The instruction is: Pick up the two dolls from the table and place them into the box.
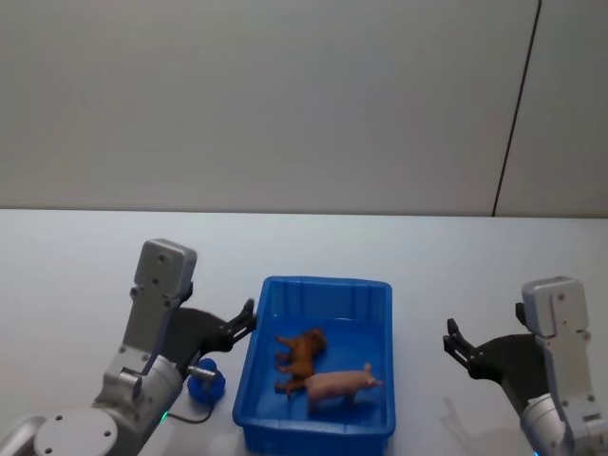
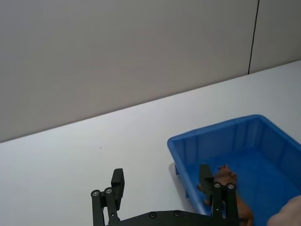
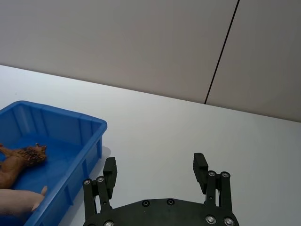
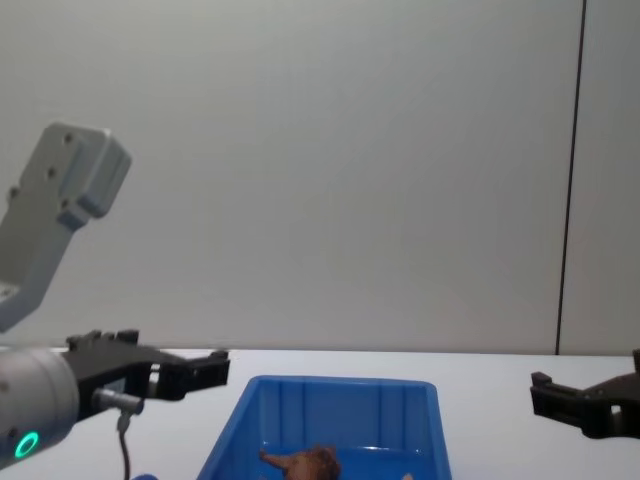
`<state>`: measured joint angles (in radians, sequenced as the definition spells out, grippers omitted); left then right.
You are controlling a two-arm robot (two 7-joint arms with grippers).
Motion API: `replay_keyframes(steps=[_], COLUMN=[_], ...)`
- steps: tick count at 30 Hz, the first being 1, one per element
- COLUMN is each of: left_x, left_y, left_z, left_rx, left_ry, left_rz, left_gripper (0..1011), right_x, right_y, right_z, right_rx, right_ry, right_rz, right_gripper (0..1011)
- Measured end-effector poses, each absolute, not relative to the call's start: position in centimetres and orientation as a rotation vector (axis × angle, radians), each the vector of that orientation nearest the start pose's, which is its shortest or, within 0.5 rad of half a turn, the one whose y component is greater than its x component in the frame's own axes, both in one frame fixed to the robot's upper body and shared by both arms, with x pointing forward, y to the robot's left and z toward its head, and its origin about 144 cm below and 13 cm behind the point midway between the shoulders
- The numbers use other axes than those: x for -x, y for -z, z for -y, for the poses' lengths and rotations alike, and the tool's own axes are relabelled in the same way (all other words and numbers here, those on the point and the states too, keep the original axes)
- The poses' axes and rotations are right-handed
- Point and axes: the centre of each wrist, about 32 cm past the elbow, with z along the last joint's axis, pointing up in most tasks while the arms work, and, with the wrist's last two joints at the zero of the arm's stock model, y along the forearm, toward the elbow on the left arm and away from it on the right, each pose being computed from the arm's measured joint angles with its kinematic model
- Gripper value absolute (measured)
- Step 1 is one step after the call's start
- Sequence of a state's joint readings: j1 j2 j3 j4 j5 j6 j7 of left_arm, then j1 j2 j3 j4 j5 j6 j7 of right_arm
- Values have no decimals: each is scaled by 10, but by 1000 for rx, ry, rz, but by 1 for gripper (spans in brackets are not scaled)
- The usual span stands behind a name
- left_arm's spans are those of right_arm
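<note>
Both dolls lie inside the blue box. The reddish-brown doll is near the middle and the pale pink doll sits closer to the front wall. The brown doll and a bit of the pink doll also show in the right wrist view, inside the box. My left gripper hovers open just left of the box's left rim, holding nothing. My right gripper hangs open over bare table to the right of the box. In the left wrist view the open left gripper points past the box corner.
A small blue round object lies on the white table left of the box, below my left arm. A plain grey wall rises behind the table's far edge.
</note>
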<state>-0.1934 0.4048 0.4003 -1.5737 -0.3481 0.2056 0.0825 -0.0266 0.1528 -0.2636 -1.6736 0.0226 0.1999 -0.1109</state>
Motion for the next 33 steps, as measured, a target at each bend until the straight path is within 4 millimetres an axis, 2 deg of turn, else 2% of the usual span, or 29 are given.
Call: replay_keyframes(steps=[12,33], left_x=[-493,-505], left_y=[-1167,-1161], left_z=[-243,-263], left_rx=[-303,-386], left_ry=[-1328,-1282], left_rz=[-88,-179], left_gripper=[1001,1001], right_x=[-440,-440], right_y=[-1155,-1155], right_z=[184,184], right_rx=[219,219], right_ry=[1416,1415], right_rz=[7,7], right_gripper=[1001,1001])
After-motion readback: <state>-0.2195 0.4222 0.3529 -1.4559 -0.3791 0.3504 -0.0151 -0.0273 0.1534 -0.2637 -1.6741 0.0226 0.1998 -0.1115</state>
